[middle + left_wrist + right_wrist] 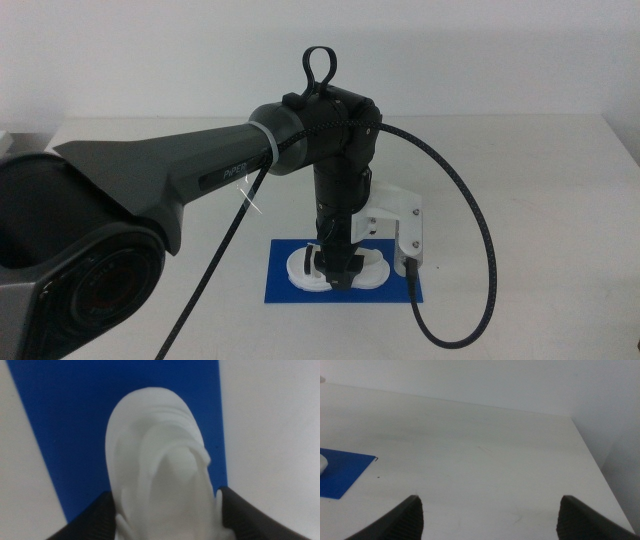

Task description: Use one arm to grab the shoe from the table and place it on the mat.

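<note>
One shoe (335, 268), one mat (283, 280), one table (520, 160) and two arms make up everything here, though only one arm (200, 180) shows in the middle view, reaching in from the left and bending straight down over the mat. The small white shoe lies on the deep-blue mat, roughly at its middle, with blue showing around it on every side that is not hidden. The left gripper (336, 272) comes down right on top of the shoe, so its dark wrist covers the shoe's middle and only the pale rounded ends stick out to either side. From the left wrist view the shoe (160, 465) fills the space between the two dark jaws, which sit narrow against its flanks, one on each side, gripping it; the mat (70, 415) spreads blue behind it and bare white table lies beyond both long edges. The straps across the top cannot be made out, the close view being blurred. A black cable (470, 220) loops out from the arm's elbow and swings wide to the right before curling back towards a white plastic part (405, 225) just beside the gripper, hanging over the mat's right end. The right gripper (490, 515) waits well apart, high over bare table, its jaws spread wide with nothing between them; from there one corner of the mat (342, 472) shows off to one side
</note>
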